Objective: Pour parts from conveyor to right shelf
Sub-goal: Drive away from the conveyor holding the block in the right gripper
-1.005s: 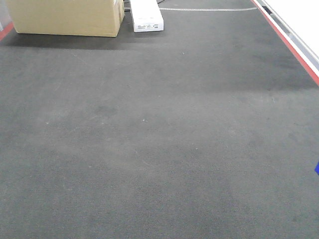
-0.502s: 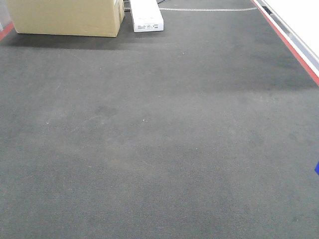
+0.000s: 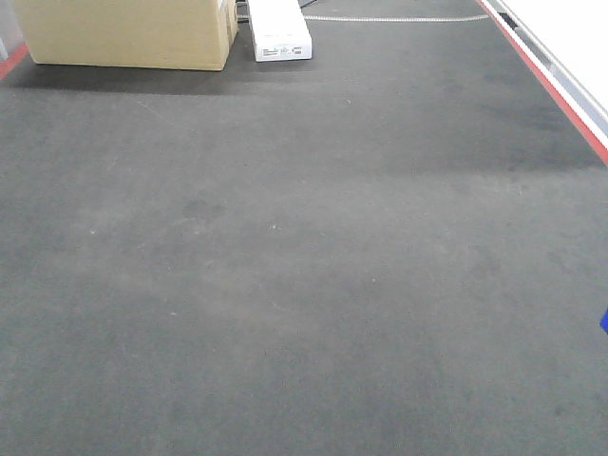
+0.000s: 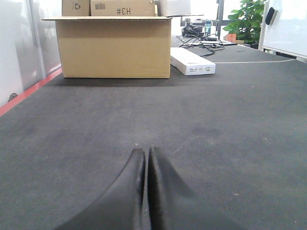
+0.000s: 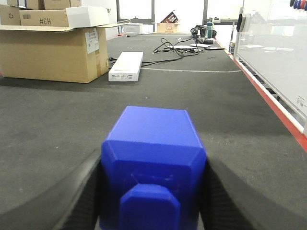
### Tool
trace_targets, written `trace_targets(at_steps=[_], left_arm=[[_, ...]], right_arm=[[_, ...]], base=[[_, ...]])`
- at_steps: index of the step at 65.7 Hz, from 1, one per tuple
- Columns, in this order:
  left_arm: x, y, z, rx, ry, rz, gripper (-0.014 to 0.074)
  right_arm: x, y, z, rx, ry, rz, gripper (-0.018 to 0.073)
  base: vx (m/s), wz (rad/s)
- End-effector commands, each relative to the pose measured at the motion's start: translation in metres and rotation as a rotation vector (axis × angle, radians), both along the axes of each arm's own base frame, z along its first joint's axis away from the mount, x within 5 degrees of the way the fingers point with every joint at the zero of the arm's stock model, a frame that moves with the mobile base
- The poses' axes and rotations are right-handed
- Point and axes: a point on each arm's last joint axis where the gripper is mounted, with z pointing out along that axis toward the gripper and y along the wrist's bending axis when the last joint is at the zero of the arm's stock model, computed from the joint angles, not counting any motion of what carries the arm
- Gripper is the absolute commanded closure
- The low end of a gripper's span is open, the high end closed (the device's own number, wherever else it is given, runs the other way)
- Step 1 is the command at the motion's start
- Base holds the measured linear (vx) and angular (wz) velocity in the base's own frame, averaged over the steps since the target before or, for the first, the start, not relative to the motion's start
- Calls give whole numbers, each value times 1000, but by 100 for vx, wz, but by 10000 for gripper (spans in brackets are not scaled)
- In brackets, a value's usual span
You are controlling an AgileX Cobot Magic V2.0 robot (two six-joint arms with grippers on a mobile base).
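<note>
The dark conveyor (image 3: 304,266) stretches ahead, with a cardboard box (image 3: 123,33) at its eleven o'clock end and a flat white carton (image 3: 278,33) just beside it, toward twelve. The left pincer (image 4: 146,153) is pressed fully together, holding nothing. The right pincer (image 5: 152,196) is clamped on the blue block (image 5: 153,139), its fingers at the block's three and nine o'clock sides and the stud facing the wrist.

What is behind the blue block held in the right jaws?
Dark conveyor, then a white carton and a cardboard box farther back left. The conveyor right under the blue block is hidden.
</note>
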Motion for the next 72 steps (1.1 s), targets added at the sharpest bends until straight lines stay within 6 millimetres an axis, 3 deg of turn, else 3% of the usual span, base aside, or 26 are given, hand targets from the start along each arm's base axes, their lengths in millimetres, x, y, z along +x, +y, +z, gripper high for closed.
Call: trace_targets(at_steps=[1,28,72], left_arm=[[-2,0,14,-15,-105,-8,603],[-2,0,14,-15,-105,-8,603],[-2,0,14,-15,-104,-8,603]], right_arm=[[-2,-1,16,3,-107,-12,568],[-2,-1,16,3,-107,-12,568],[-2,-1,16,3,-107,-12,568]], base=[[-6,0],[-23,9],[-44,-6]])
